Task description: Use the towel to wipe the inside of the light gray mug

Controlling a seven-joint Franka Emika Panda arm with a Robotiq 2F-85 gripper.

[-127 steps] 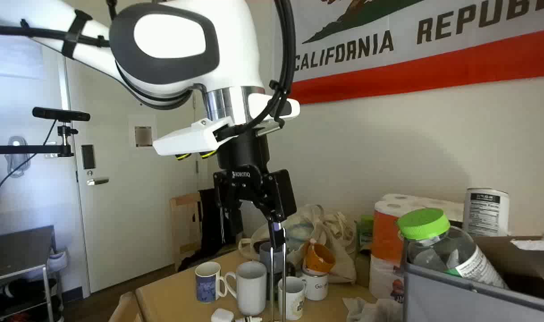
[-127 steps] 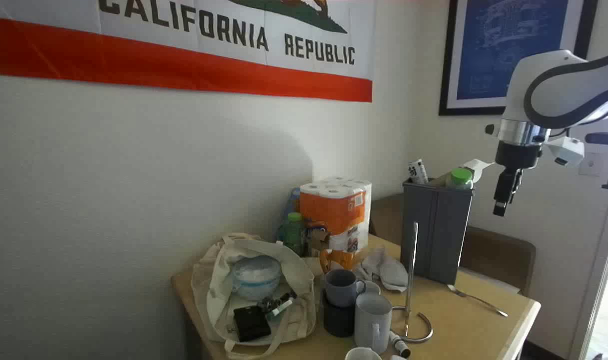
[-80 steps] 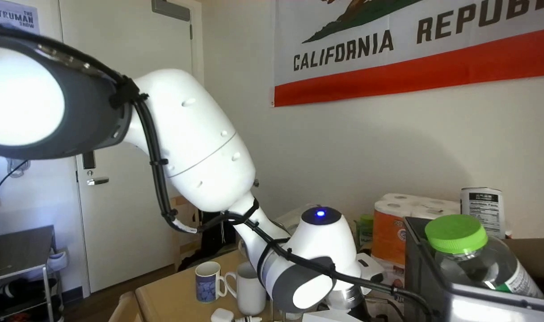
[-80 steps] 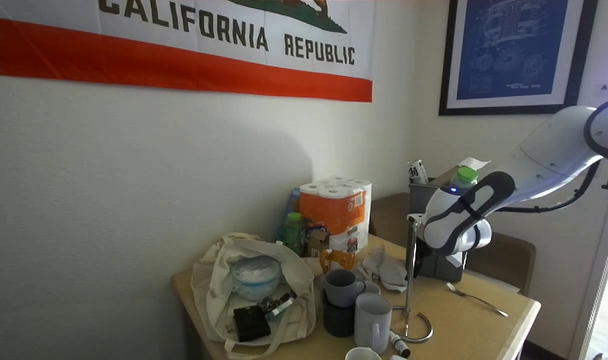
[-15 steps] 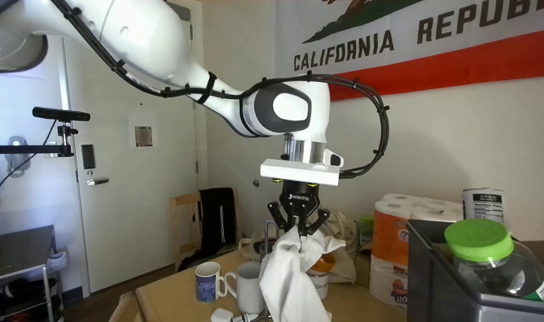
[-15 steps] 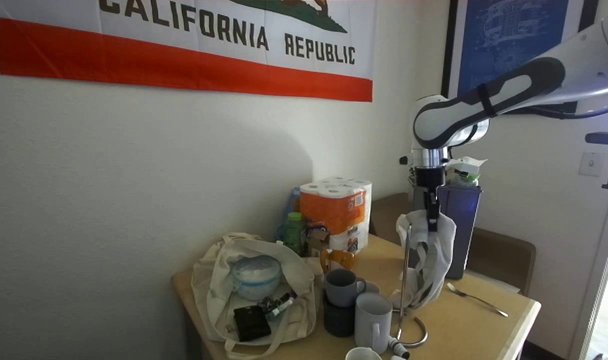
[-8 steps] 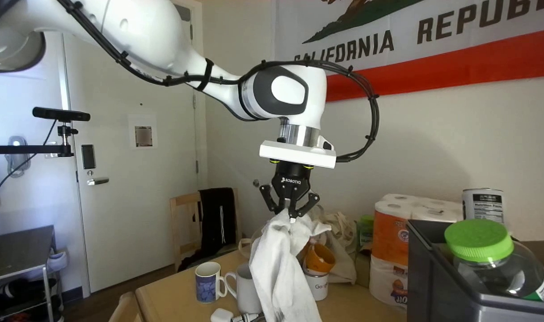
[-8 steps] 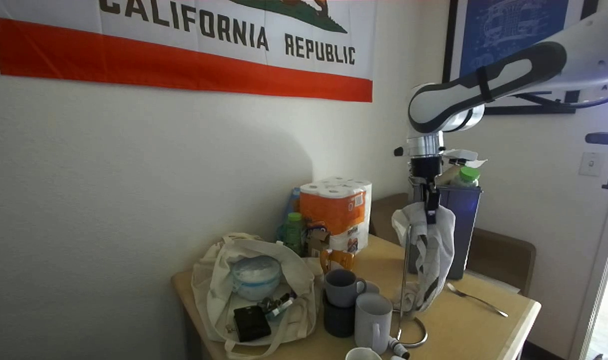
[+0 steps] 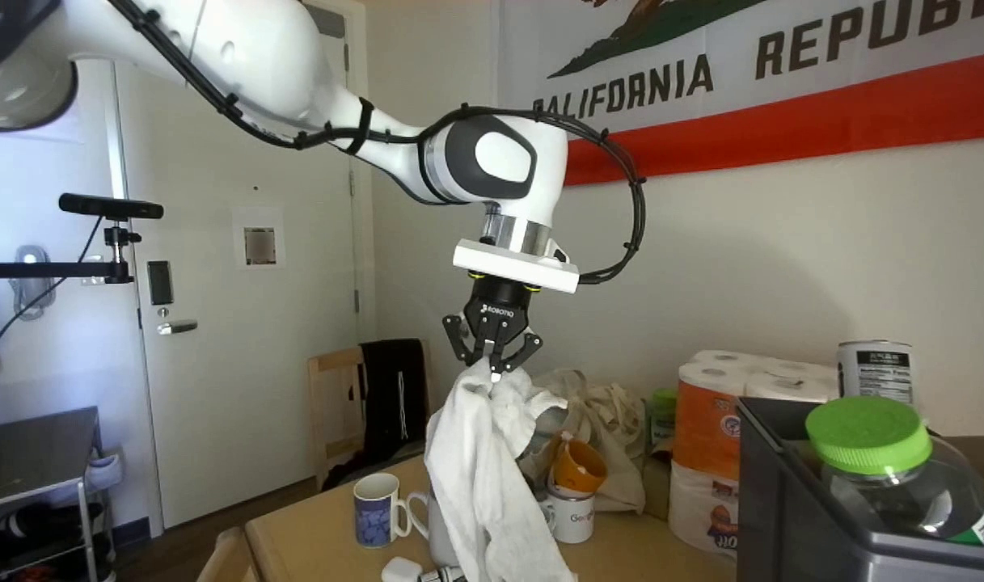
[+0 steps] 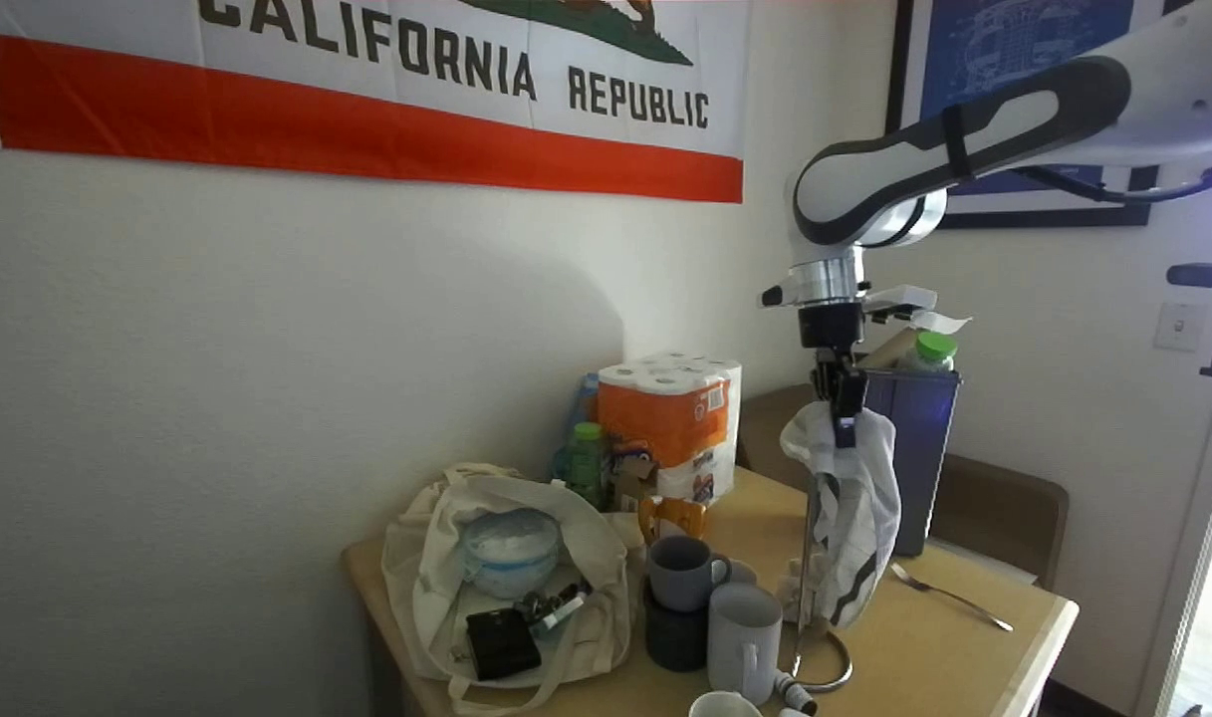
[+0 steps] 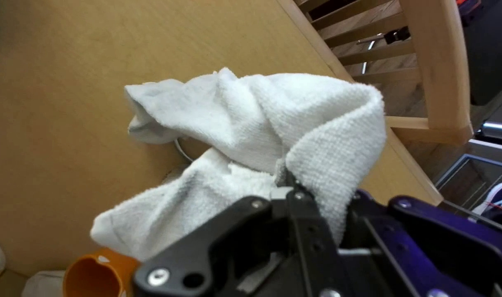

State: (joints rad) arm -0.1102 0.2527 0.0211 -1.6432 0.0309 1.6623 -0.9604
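Observation:
My gripper (image 9: 494, 372) is shut on the white towel (image 9: 492, 485), which hangs in loose folds above the table. In the wrist view, cloth of the towel (image 11: 251, 111) bulges up around the fingertips. Another exterior view shows the gripper (image 10: 845, 430) pointing down, with the towel (image 10: 859, 528) dangling below it. The light gray mug (image 10: 744, 642) stands upright on the table, lower than the gripper and to the left of the towel there. Much of the light gray mug (image 9: 439, 533) is covered by the cloth in an exterior view; its inside cannot be seen.
A metal stand (image 10: 843, 652) rises close to the towel; contact cannot be told. Around the light gray mug are a dark gray mug (image 10: 680, 573), a blue-patterned mug (image 9: 376, 517), an orange cup (image 9: 580, 465) and a marker (image 10: 797, 694). A tall bin (image 9: 791, 517) stands nearby.
The gripper, empty at first, has gone down beside the bin and lifted the towel from the table. Over the last second it has risen slightly and shifted left in both exterior views.

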